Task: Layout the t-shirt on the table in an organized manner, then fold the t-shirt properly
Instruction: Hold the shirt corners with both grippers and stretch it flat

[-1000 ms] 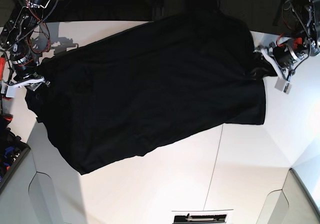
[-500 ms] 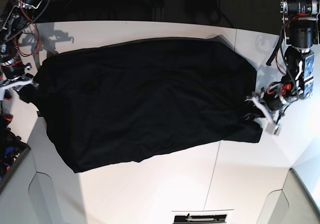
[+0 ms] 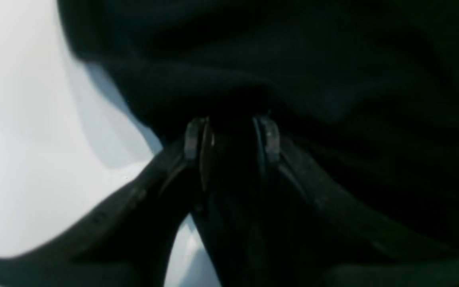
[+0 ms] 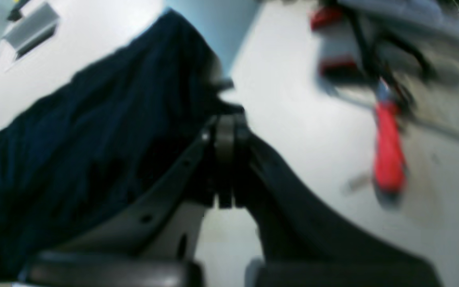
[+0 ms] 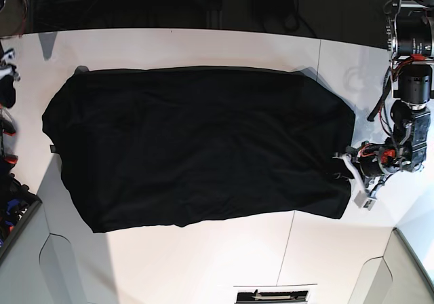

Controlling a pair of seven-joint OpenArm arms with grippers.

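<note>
The big black cloth t-shirt lies spread out on the wide, smooth white table. Its top edge is a bit bumpy. The black and silver left gripper is at the shirt's side edge, low down. The black and white right gripper is up near the table's far corner, apart from the shirt. A thin dark line runs down the table from the shirt to a dark slot with a pale frame at the near edge.
</note>
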